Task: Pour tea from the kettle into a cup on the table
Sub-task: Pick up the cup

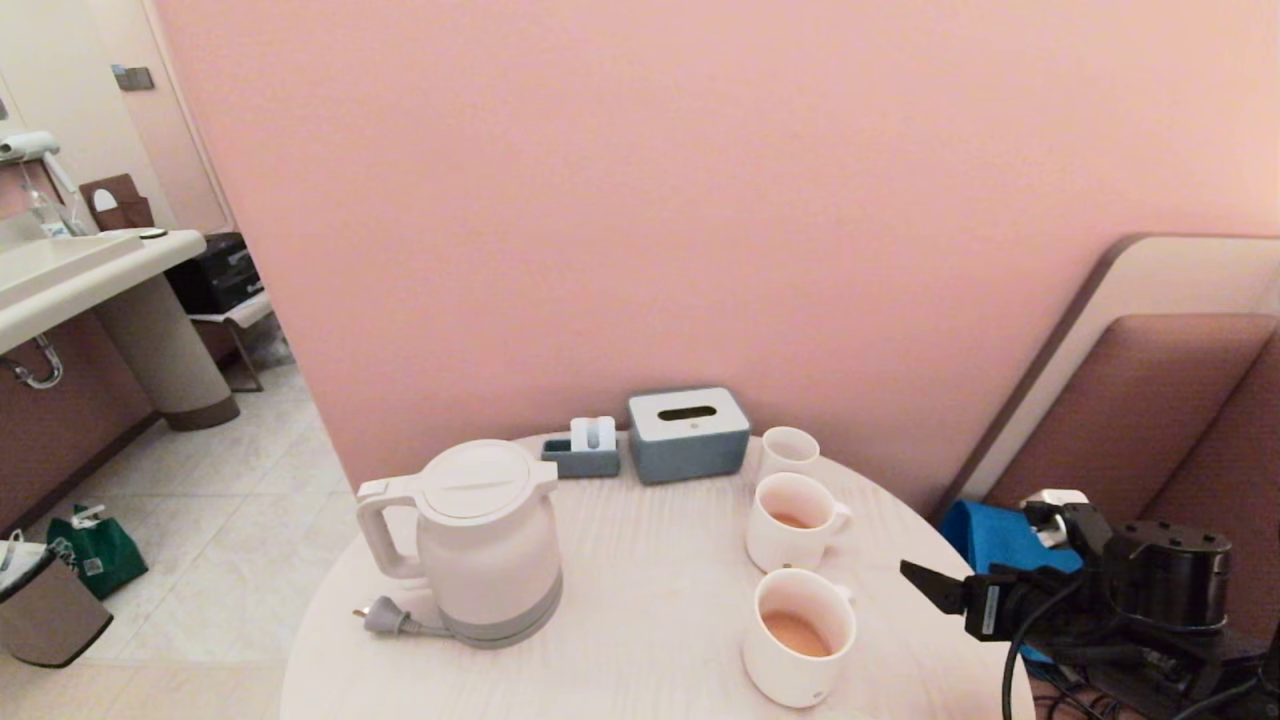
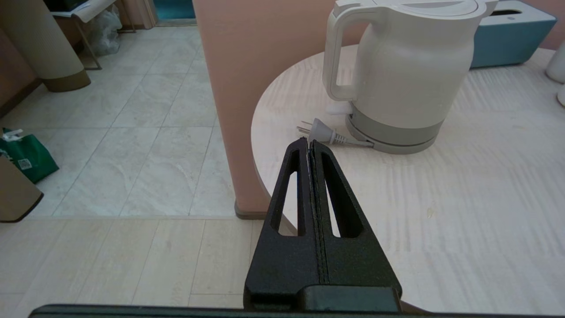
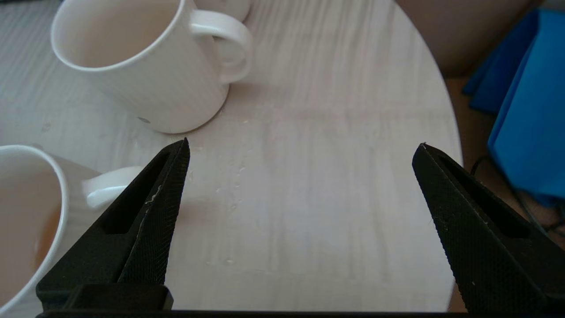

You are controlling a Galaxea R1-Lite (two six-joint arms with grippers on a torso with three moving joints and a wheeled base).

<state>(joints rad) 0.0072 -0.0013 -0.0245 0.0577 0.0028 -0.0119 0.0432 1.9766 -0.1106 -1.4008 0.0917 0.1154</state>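
Note:
The white kettle (image 1: 490,540) stands upright, lid on, on the left of the round table (image 1: 650,620), its handle to the left and its plug (image 2: 324,131) lying loose beside it. Two white mugs stand on the right. The near cup (image 1: 800,640) holds pale reddish tea (image 1: 797,632); the far mug (image 1: 795,520) holds a little. My right gripper (image 3: 303,145) is open and empty at the table's right edge, beside the near cup (image 3: 26,221). My left gripper (image 2: 308,142) is shut on nothing, raised at the front left edge, short of the kettle (image 2: 401,75).
At the table's back stand a grey tissue box (image 1: 688,432), a small grey holder (image 1: 585,452) and a handleless white cup (image 1: 788,450). A blue cloth (image 1: 985,535) lies on the seat to the right. The pink wall corner (image 2: 238,110) stands left of the table.

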